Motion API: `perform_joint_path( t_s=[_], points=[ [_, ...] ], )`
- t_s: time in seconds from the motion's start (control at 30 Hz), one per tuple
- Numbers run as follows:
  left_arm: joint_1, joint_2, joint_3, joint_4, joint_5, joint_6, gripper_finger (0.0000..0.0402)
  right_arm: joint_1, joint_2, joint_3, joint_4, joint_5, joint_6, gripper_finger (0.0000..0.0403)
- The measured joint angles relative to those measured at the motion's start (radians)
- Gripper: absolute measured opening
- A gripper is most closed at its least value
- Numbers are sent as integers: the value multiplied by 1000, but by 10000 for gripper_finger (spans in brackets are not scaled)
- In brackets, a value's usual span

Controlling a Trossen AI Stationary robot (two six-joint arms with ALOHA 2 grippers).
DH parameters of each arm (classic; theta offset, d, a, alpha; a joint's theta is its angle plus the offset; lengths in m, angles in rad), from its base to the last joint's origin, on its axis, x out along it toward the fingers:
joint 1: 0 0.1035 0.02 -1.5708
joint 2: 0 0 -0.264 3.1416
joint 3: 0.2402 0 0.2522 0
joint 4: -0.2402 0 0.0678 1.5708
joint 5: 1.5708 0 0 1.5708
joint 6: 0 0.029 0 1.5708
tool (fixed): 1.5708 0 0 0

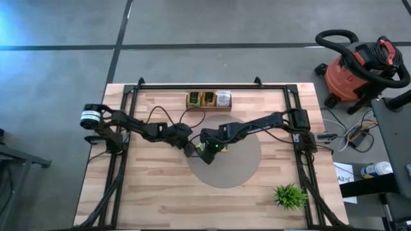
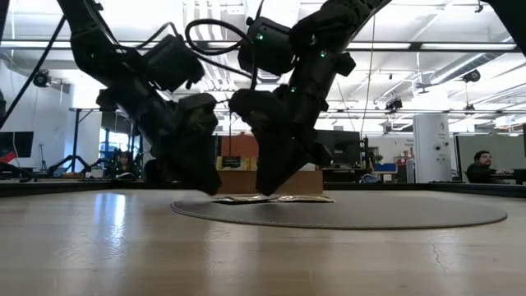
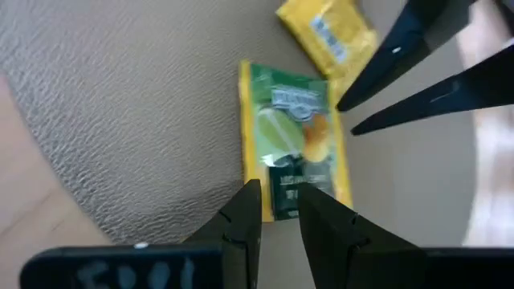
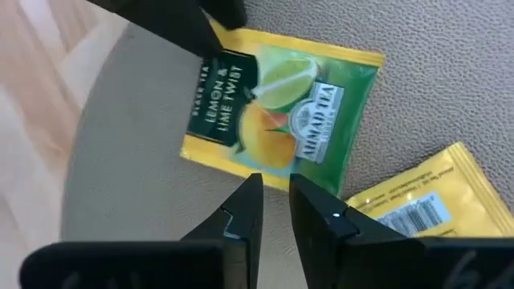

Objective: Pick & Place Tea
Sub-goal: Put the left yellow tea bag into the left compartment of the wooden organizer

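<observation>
The left gripper [image 3: 279,210] and right gripper [image 4: 275,199] meet over the grey mat [image 1: 247,168], each with fingers narrowly apart at opposite edges of one green-and-yellow tea packet [image 4: 281,108] lying flat there (whether either actually pinches it, I cannot tell). A second, yellow packet [image 4: 418,205] lies just beside it. The wooden tray [image 1: 209,99] at the table's far edge shows three compartments, each with something in it.
</observation>
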Motion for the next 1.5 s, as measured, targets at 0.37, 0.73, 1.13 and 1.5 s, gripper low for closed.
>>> perform_joint_path(
  t_s=[0.37,0.73,1.13,1.5],
  points=[
    [1,35,21,-14,13,-73,78,-2,12,-2,17,6,1,59],
    [1,-6,46,-167,-18,-90,78,-2,12,-6,16,3,-14,59],
    [1,-2,52,-90,-8,-127,78,-2,12,-21,62,2,2,59],
    [1,-2,46,-164,1,-100,78,-3,12,-43,93,-7,26,59]
  ],
)
